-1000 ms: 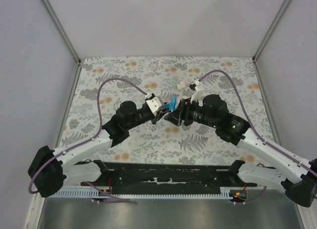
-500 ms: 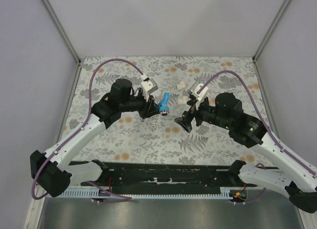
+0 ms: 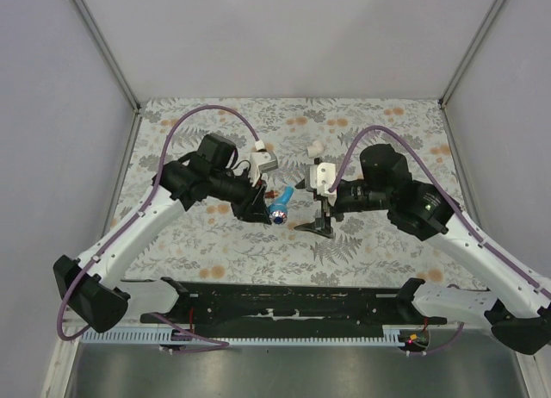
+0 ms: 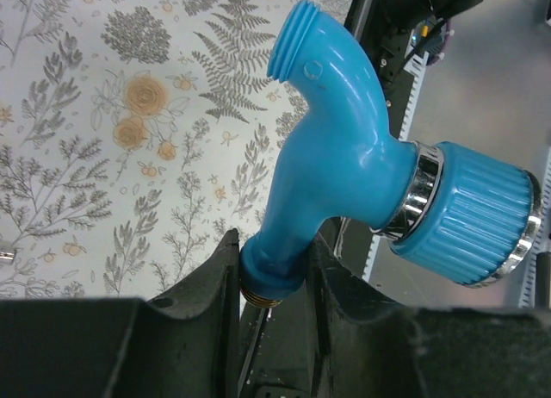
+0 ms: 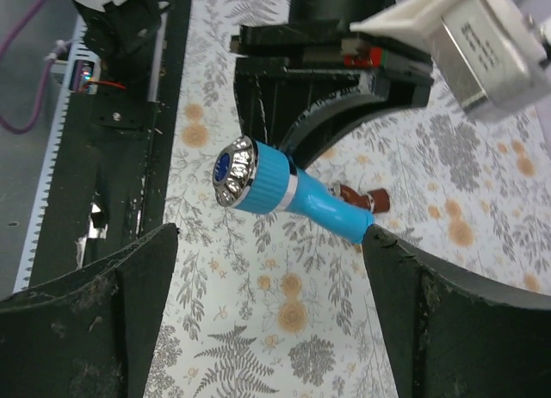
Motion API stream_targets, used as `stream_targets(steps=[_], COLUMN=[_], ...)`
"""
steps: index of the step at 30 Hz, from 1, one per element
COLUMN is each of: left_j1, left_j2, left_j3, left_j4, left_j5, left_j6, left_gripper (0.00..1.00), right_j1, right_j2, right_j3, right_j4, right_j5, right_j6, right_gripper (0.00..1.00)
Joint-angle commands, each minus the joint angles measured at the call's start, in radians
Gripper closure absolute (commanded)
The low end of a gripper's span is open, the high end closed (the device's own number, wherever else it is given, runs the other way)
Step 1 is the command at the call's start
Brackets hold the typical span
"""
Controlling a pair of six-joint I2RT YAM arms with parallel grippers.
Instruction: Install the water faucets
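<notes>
2 faucets show: the blue faucet (image 4: 336, 174) is pinched at its threaded base by the left gripper (image 4: 271, 264), held over the table (image 3: 379, 127), and the red-brown faucet (image 5: 360, 195) lies on the table nearby. The right gripper (image 5: 269, 243) gapes wide and empty, near the blue faucet but not touching it.

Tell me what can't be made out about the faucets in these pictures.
Base of the blue faucet: left wrist view, buried between the left fingers.
Part of the red-brown faucet: right wrist view, covered by the blue one; top view, too small.
Shape of the white fitting: top view, too small.
</notes>
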Motion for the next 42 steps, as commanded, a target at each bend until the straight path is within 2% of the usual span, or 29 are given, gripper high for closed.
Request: stream_targets(steps=[1,5,10,14,19,22,26,28,31,33,35,37,40,42], left_j1=[0.005,0.003,0.002,0.002,0.002,0.002,0.002,0.002,0.002,0.003,0.002,0.002,0.000,0.002], left_j2=[-0.004,0.006,0.015,0.023,0.027,0.009,-0.043,-0.094,-0.216,-0.304,-0.387,-0.460,-0.537,-0.548], left_j3=[0.059,0.093,0.115,0.119,0.113,0.104,0.066,0.017,-0.121,-0.235,-0.354,-0.469,-0.592,-0.614], left_j4=[-0.061,-0.081,-0.096,-0.098,-0.084,-0.049,0.034,0.132,0.337,0.501,0.676,0.888,1.059,1.088], left_j5=[0.074,0.095,0.144,0.167,0.163,0.143,0.050,-0.009,-0.118,-0.190,-0.233,-0.213,-0.175,-0.161], left_j6=[0.039,0.029,0.018,0.004,-0.007,-0.020,-0.046,-0.069,-0.089,-0.106,-0.123,-0.120,-0.080,-0.047], left_gripper=[0.98,0.98,0.98,0.98,0.98,0.98,0.98,0.86,0.51,0.35,0.29,0.27,0.23,0.22], right_j1=[0.002,0.011,0.032,0.040,0.040,0.040,0.039,0.034,0.031,0.029,0.029,0.031,0.031,0.029], right_j2=[0.050,0.107,0.161,0.193,0.206,0.199,0.170,0.157,0.138,0.120,0.100,0.081,0.060,0.049], right_j3=[0.086,0.117,0.137,0.144,0.118,0.089,0.049,0.034,0.019,0.002,-0.023,-0.037,-0.046,-0.055], right_j4=[0.004,-0.004,-0.004,0.004,0.076,0.127,0.196,0.219,0.252,0.282,0.312,0.326,0.331,0.343], right_j5=[-0.210,-0.285,-0.303,-0.302,-0.258,-0.228,-0.149,-0.118,-0.060,-0.003,0.054,0.092,0.132,0.167], right_j6=[-0.062,-0.076,-0.087,-0.085,-0.022,0.024,0.108,0.154,0.246,0.328,0.399,0.461,0.540,0.609], right_gripper=[0.07,0.07,0.07,0.11,0.21,0.36,0.78,0.98,1.00,1.00,1.00,1.00,1.00,1.00])
